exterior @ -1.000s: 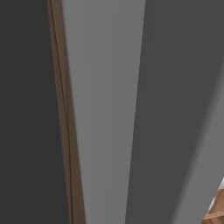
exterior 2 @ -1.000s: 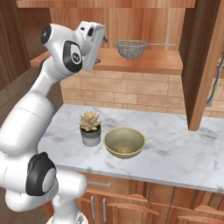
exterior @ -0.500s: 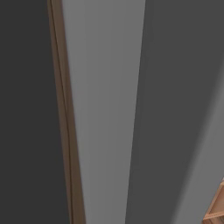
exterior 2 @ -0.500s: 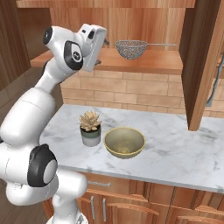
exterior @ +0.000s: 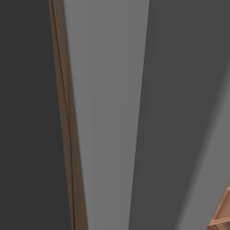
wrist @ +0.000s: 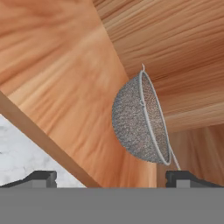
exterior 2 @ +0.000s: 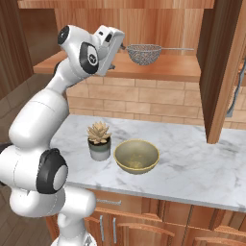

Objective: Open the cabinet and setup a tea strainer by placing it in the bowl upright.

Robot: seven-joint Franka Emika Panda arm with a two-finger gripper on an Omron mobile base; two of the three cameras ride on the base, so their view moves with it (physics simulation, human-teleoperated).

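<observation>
The cabinet (exterior 2: 144, 29) stands open, its door (exterior 2: 218, 72) swung out to the right. On its wooden shelf (exterior 2: 158, 69) rests the tea strainer (exterior 2: 144, 53), a round metal mesh basket with a thin wire handle running right. My gripper (exterior 2: 120, 45) hovers just left of the mesh, at shelf height, open with nothing between its fingers. In the hand view the tea strainer (wrist: 140, 120) hangs straight ahead, above the spread fingertips (wrist: 41, 177). The yellow-green bowl (exterior 2: 137, 156) sits empty on the marble counter (exterior 2: 192, 168) below.
A small potted succulent (exterior 2: 99, 141) stands just left of the bowl. A brick backsplash (exterior 2: 144, 103) runs behind the counter. A flat grey panel with a brown edge (exterior: 67, 134) stands close in front of the left base view.
My arm has swung right along the shelf, bringing the open gripper closer to the strainer. The strainer, bowl and plant have not moved.
</observation>
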